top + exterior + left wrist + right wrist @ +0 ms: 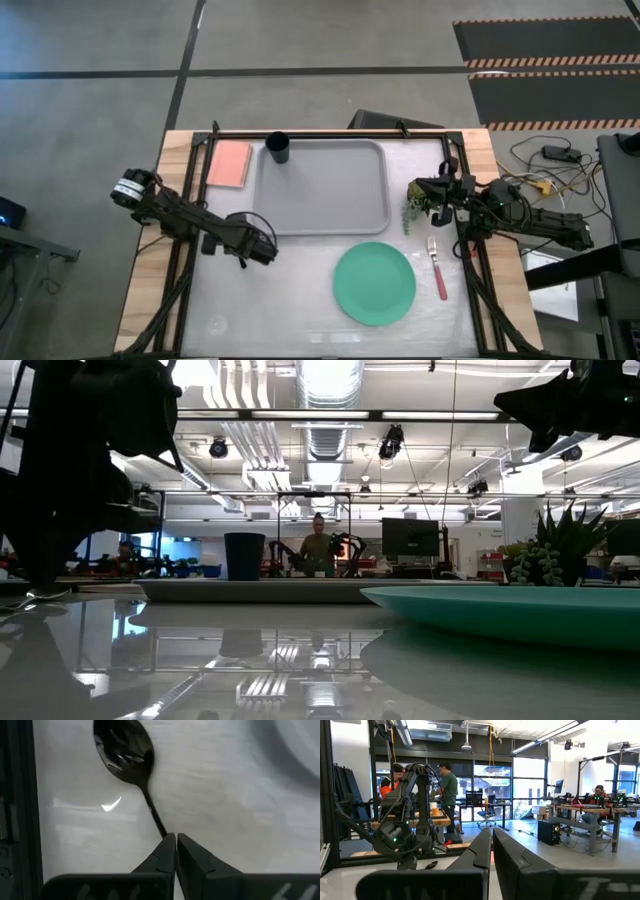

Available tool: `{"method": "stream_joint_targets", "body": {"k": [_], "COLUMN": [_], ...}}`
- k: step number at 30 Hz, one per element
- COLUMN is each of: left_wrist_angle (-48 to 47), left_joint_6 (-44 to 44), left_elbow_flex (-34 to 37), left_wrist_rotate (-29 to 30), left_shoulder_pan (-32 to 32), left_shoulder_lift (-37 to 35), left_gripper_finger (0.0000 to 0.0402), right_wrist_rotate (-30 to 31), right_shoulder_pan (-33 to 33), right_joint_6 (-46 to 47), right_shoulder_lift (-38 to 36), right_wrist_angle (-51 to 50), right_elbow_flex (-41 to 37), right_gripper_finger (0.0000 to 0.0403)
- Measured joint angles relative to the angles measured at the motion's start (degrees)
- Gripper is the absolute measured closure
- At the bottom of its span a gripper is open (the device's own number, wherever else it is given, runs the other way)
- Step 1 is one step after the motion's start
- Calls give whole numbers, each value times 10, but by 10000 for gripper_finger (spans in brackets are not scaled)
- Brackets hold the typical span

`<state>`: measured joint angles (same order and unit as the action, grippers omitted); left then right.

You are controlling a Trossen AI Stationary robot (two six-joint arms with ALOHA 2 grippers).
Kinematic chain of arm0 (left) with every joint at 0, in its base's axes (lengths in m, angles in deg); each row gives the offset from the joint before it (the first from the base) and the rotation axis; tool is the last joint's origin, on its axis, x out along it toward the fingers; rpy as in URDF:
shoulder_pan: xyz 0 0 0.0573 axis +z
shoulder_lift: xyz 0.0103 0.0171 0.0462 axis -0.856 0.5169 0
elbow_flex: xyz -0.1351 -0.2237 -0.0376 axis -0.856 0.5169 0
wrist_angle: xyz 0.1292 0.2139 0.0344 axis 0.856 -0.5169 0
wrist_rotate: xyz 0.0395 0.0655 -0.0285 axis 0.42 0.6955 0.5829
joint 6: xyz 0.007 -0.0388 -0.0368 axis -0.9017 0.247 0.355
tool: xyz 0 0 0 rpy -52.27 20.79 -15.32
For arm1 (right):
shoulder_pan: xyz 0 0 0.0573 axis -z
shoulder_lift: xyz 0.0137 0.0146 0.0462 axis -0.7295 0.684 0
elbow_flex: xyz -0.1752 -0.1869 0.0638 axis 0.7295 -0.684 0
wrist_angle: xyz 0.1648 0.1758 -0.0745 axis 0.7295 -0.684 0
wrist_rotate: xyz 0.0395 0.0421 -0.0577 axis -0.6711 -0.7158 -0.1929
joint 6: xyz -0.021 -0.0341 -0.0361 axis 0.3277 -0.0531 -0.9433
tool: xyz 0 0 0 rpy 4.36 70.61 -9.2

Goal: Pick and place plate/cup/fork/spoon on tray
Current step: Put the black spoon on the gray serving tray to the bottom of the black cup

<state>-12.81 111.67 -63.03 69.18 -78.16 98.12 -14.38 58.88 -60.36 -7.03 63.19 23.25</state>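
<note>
My left gripper (262, 248) is low over the table, left of the mint-green plate (374, 283), and is shut and empty just above the dark spoon (125, 750), which the gripper hides in the high view. My right gripper (425, 195) is shut and empty, held above the table right of the light-grey tray (320, 185). The black cup (278, 148) stands at the tray's far left corner. The pink-handled fork (437, 268) lies flat on the table right of the plate. The plate lies flat on the table in front of the tray. My left gripper has its two fingertips over the spoon's thin handle (161, 831), away from the bowl. The fingers lie along the handle, and the oval bowl (125, 750) sticks out beyond them. The fingers hide the rest of the handle. Whether the spoon is clear of the table, I cannot tell.
A small pink pad (230, 163) lies left of the tray. A small potted plant (412, 210) stands just right of the tray, below my right gripper. A black frame runs along the table's edges. People show in the room behind.
</note>
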Motion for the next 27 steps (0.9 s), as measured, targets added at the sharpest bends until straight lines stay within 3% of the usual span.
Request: {"method": "stream_joint_targets", "body": {"k": [6,15,19,23,27], "left_wrist_angle": [14,28,37,41,51], "left_joint_6": [12,26,27,28,29], "left_elbow_flex": [18,37,44,48,52], "left_wrist_rotate": [0,22,37,30,31], "left_shoulder_pan": [0,-4,-4,-4,-4], "left_shoulder_lift": [0,0,-1,5,13], "left_gripper_finger": [390,269,239,264,347], "right_wrist_rotate": [0,0,0,0,0], "right_shoulder_pan": [0,0,0,0,0], "right_joint_6": [0,-1,-2,-3,-6], "right_shoulder_lift": [0,0,0,0,0], "right_wrist_angle": [0,0,0,0,0], "right_elbow_flex": [0,0,0,0,0], "right_gripper_finger": [394,394,394,394,394]}}
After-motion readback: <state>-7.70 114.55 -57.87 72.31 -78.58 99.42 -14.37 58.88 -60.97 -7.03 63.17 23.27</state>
